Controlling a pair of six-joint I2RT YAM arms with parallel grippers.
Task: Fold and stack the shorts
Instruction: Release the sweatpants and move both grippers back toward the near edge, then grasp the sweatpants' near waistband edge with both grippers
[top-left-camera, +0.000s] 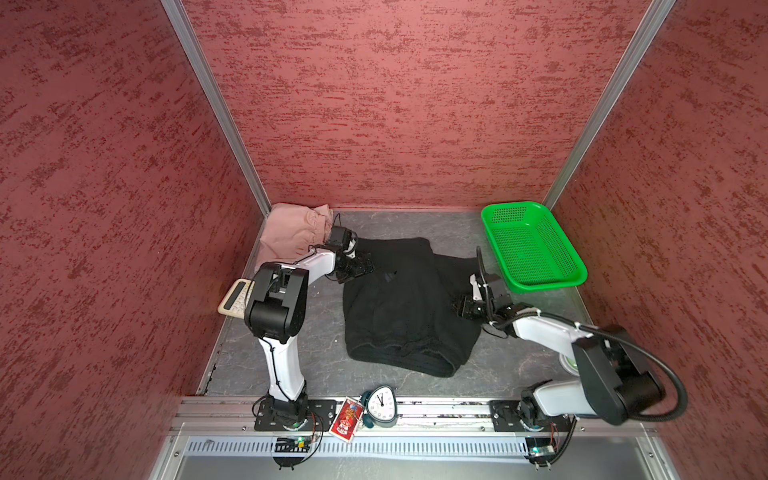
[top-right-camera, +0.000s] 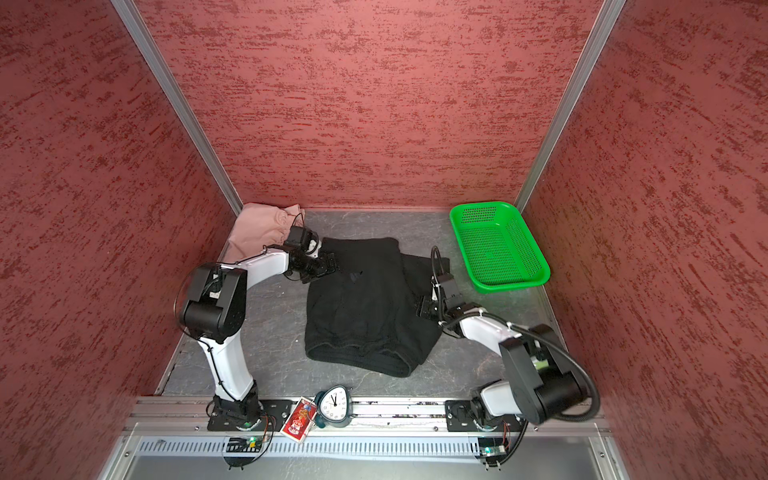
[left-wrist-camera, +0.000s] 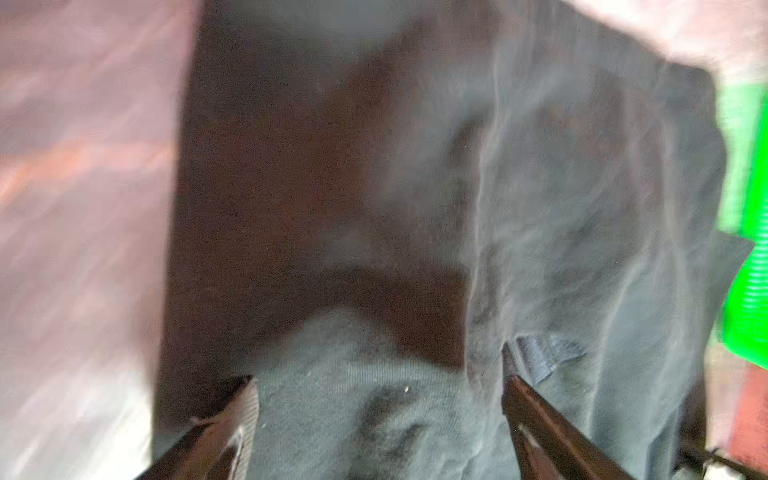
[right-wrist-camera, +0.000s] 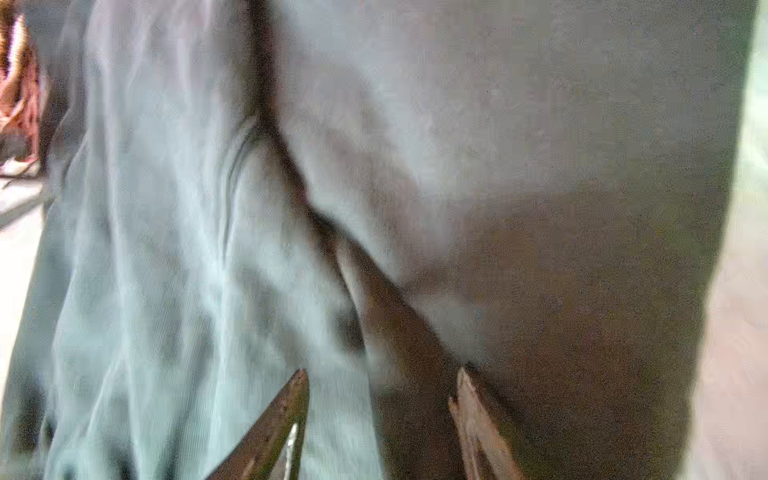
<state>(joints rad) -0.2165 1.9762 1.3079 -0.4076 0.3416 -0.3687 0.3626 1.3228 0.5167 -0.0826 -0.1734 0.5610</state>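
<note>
Ten entries, largest first.

1. Table (top-left-camera: 316, 332): grey marbled top, walled in red on three sides.
2. Black shorts (top-left-camera: 399, 307): middle of the table, lying flat and doubled over. The waistband is toward the near edge, and a lower layer shows past the right side. Seen in both top views (top-right-camera: 365, 307).
3. Green basket (top-left-camera: 544, 285): perforated plastic, far right corner, apart from the black shorts.
4. Pink shorts (top-left-camera: 291, 232): bunched in the far left corner against the walls, gathered waistband at the right.
5. Calculator (top-left-camera: 235, 301): left table edge, partly hidden behind the left arm's elbow.
6. Clock (top-left-camera: 381, 405): on the front rail between the two arm bases.
7. Left gripper (top-left-camera: 365, 267): over the far left edge of the black shorts. In the wrist view (left-wrist-camera: 379, 380) its fingers (left-wrist-camera: 248, 401) stand wide apart with cloth below and nothing between them.
8. Right gripper (top-left-camera: 458, 307): at the right side of the black shorts. In the wrist view (right-wrist-camera: 381, 372) the jaws stand partly apart above a ridge of cloth. The view is blurred, and it cannot be told whether they touch the cloth.
9. Card pack (top-left-camera: 345, 419): red, just beside the clock.
10. Logo (top-left-camera: 390, 276): small dark patch on the black shorts, near the left gripper.
</note>
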